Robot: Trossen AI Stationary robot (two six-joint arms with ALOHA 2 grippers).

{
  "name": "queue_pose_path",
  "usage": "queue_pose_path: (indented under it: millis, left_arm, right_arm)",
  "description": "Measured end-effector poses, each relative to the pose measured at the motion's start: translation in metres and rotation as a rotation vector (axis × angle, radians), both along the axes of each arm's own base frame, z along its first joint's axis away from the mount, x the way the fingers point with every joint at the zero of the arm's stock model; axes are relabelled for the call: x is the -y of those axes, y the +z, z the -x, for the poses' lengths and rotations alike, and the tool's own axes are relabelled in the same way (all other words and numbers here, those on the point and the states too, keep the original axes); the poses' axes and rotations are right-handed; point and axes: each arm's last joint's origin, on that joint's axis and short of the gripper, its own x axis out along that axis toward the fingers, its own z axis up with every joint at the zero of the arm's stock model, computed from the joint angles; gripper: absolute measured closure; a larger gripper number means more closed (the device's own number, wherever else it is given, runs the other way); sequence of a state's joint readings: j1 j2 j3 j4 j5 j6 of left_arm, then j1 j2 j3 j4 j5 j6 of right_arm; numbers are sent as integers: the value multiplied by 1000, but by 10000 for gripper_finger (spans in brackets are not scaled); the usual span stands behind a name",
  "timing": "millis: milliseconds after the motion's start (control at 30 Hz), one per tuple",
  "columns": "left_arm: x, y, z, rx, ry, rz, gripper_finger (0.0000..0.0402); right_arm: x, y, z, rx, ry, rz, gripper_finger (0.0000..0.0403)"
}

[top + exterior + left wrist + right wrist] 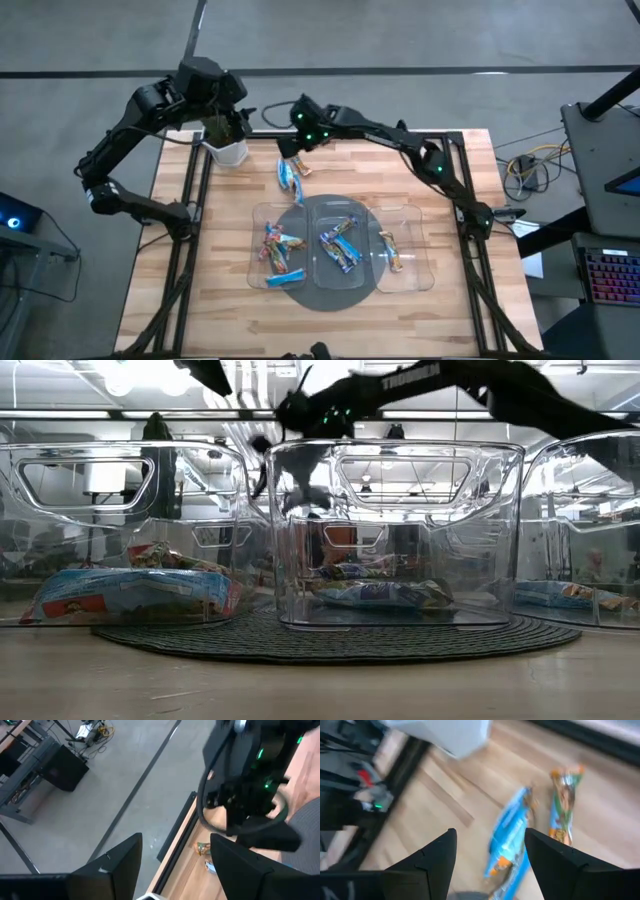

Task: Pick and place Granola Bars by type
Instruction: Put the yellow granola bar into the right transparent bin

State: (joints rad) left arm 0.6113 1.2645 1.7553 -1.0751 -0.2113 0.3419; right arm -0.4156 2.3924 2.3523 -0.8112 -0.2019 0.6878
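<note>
lying under right gripper [490, 851]: granola bars [512, 840]

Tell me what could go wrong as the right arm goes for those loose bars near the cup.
1. The blue bar and the tan-orange bar lie close together on the table; the open right hand, hovering over them, could pinch both or nudge one aside.
2. The left hand sits open over the white cup close by, so the two arms might collide.
</note>
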Motion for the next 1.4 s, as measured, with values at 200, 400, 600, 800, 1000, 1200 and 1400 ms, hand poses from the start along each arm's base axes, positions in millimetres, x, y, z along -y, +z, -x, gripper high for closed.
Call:
queue_pose_path:
  millis: [200,400,600,800,1000,1200,1400]
  left_arm:
    - [2,-1,3,-9,4,13,186]
    - [2,-3,3,-14,5,19,186]
    - [2,-3,3,-4,15,30,186]
    - [2,-3,3,2,20,35,186]
    - [2,-3,3,2,20,35,186]
    - [2,-3,3,6,20,40,186]
    - [2,-3,3,21,33,52,186]
  right_arm:
    - [-6,-28,1,-90,-55,-70,179]
    - [-15,-39,-6,-99,-41,-67,179]
    - [-25,-70,-17,-146,-30,-61,179]
    - [-20,-79,-21,-135,-54,-37,179]
    - [-21,-78,-23,-123,-50,-19,179]
    - [-22,-78,-24,-130,-78,8,179]
    - [-22,-78,-24,-122,-110,8,179]
